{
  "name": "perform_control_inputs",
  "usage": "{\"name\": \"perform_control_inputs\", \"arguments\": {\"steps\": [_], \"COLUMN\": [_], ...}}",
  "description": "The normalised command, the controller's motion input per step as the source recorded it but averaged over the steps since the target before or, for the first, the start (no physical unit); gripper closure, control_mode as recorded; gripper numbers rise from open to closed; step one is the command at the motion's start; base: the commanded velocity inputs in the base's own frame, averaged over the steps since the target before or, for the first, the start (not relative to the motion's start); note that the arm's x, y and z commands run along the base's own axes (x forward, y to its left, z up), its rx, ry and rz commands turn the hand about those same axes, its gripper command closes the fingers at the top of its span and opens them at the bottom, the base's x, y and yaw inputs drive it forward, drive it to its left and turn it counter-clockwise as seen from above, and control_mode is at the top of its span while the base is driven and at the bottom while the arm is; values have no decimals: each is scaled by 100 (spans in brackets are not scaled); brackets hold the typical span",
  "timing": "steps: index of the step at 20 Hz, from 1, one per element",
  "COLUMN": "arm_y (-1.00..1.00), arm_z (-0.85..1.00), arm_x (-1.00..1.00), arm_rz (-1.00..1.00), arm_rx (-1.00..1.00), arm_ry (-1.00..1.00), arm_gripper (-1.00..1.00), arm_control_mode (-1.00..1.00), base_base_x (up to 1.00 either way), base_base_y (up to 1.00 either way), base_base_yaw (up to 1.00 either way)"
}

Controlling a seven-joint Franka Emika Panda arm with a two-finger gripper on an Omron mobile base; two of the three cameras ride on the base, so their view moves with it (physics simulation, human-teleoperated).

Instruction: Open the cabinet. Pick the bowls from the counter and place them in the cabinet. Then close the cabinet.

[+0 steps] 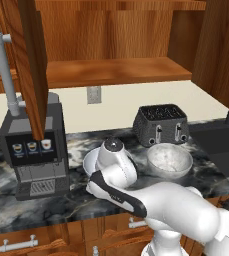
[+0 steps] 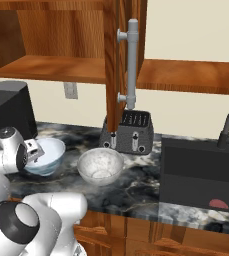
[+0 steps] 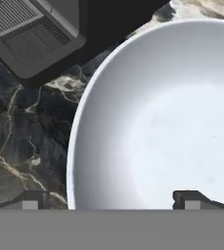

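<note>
Veined marble counter [image 3: 20, 141]; smooth, perhaps glazed bowl [image 3: 172, 122]

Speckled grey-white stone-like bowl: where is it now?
The speckled grey-white stone-like bowl sits on the dark marble counter, just in front of the black toaster, right of the white blue-patterned bowl.

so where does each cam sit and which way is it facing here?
Left base view: behind the arm to its left, looking forward and down at the counter, coffee machine and open cabinet; the white arm rises lower right.
Right base view: behind the arm to its right, looking at the same counter; the arm rises lower left.
Hand view: on the hand, looking down into the white bowl; open fingertips straddle its rim.
Both base views share the speckled bowl, toaster and white bowl.
</note>
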Motion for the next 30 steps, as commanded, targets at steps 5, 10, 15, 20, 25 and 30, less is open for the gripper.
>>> {"name": "perform_control_inputs", "arguments": {"steps": [5,10,15,20,25,30], "arm_y": [3,0,0,0,0,-18], "arm_z": [-26,-16,-6,0,3,39], "arm_x": [14,2,0,0,-4,-9], "arm_rz": [0,0,0,0,1,0], "arm_rx": [0,0,0,0,0,0], "arm_ry": [0,0,0,0,0,0], "arm_gripper": [100,100,100,100,100,100], "arm_control_mode": [-100,-100,-100,-100,-100,-100], "base_base_x": [0,0,0,0,0,0], "base_base_y": [0,0,0,0,0,0], "base_base_yaw": [0,0,0,0,0,0]}}
